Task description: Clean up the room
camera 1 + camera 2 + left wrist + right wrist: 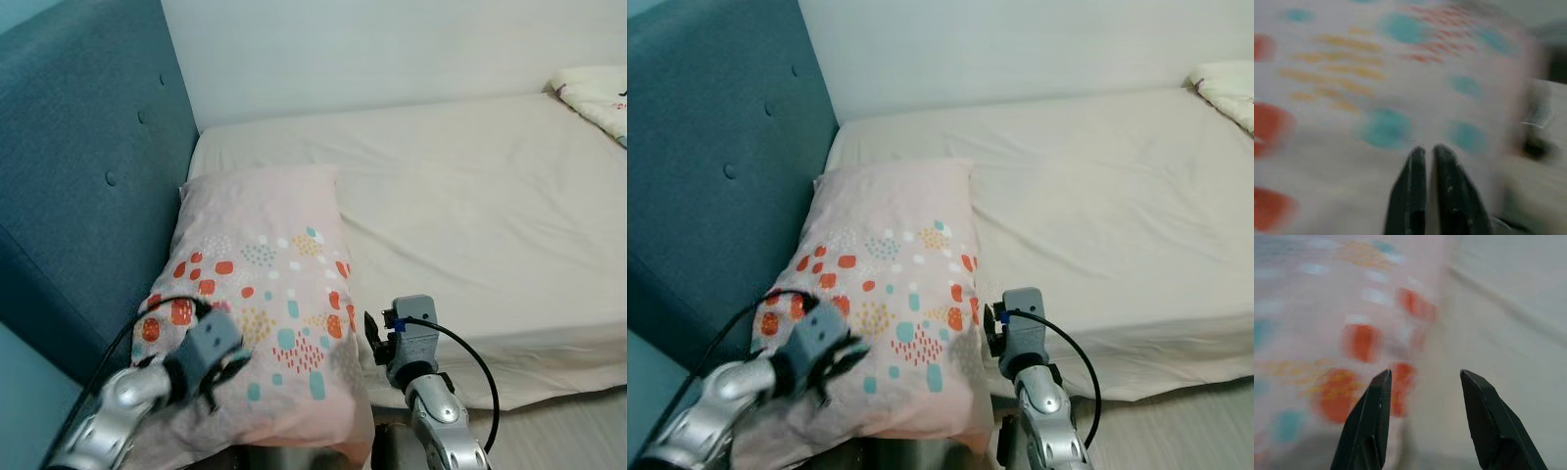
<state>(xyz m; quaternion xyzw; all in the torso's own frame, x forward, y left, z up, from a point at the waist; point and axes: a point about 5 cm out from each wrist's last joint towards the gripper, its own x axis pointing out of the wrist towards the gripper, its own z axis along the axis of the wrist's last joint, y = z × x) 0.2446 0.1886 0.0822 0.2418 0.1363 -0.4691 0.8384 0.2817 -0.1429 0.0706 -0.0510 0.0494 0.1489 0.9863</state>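
The pillow point(260, 294), pale pink with orange, teal and yellow spots, lies lengthwise at the head of the bed point(470, 215), its long side running along the blue padded headboard point(78, 166) and its near end hanging just past the mattress edge. The left end effector point(217, 360) moves right over the near corner of the pillow, on the side closest to the headboard; from its wrist camera the two black fingers point(1413, 186) are almost together above the fabric, clenched. The right end effector point(372, 328) is at the pillow's other long edge, the side away from the headboard, right where pillow meets the cream sheet. Its fingers point(1369, 423) stand wide apart, released, holding nothing, with the spotted edge of the pillow between and ahead of them. A black cable loops from each silver wrist. Far from the headboard, at the opposite end of the bed, a bunched blanket point(593, 98) with a small print rests against the white wall point(392, 49).
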